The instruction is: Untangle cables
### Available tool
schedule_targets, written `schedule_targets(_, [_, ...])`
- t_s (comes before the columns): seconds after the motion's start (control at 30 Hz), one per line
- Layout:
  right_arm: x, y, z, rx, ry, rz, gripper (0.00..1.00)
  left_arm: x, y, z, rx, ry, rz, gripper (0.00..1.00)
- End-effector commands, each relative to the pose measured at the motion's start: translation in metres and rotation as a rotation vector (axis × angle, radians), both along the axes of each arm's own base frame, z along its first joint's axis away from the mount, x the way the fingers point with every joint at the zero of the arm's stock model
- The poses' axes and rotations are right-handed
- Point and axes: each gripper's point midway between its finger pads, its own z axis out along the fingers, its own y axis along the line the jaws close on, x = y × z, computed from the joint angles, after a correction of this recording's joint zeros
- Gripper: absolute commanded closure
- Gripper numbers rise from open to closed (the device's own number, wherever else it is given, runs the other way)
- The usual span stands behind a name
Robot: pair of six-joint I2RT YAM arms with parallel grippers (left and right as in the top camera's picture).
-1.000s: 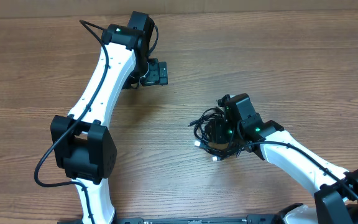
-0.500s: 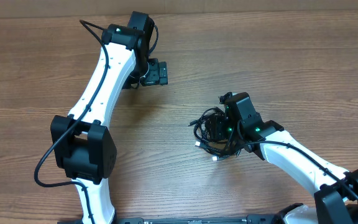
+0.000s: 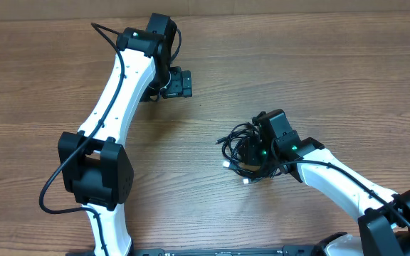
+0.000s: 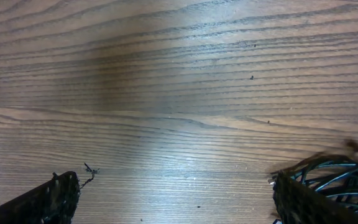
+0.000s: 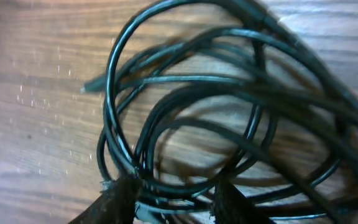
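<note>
Right claw (image 3: 253, 151) sits down in the one tangle of cables (image 3: 233, 146), right of the desk's (image 3: 319, 71) middle and toward its near edge. Its two fingers (image 5: 120, 202) straddle a few strands, partly closed, and whether they truly pinch them I cannot tell. Left claw (image 3: 179, 83) hangs near the far edge, left of middle, jaws spread wide and empty.

Two arms (image 3: 119, 85), two claws, one bundle (the separate cords in it cannot be counted). Thin glossy black cords loop over each other in overlapping rings. Two pale plug tips (image 3: 226, 164) poke out on the bundle's near side. Brown wood grain covers the desk, and a paler tan strip (image 3: 297, 6) runs beyond its far edge.
</note>
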Motion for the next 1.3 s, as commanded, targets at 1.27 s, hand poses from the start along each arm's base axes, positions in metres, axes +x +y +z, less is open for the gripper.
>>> schedule_targets(1.27, [-0.047,-0.052,-0.028,-0.236,0.219,-0.170,0.54,0.003,0.001,0.014,-0.003,-0.040,0.015,0.00])
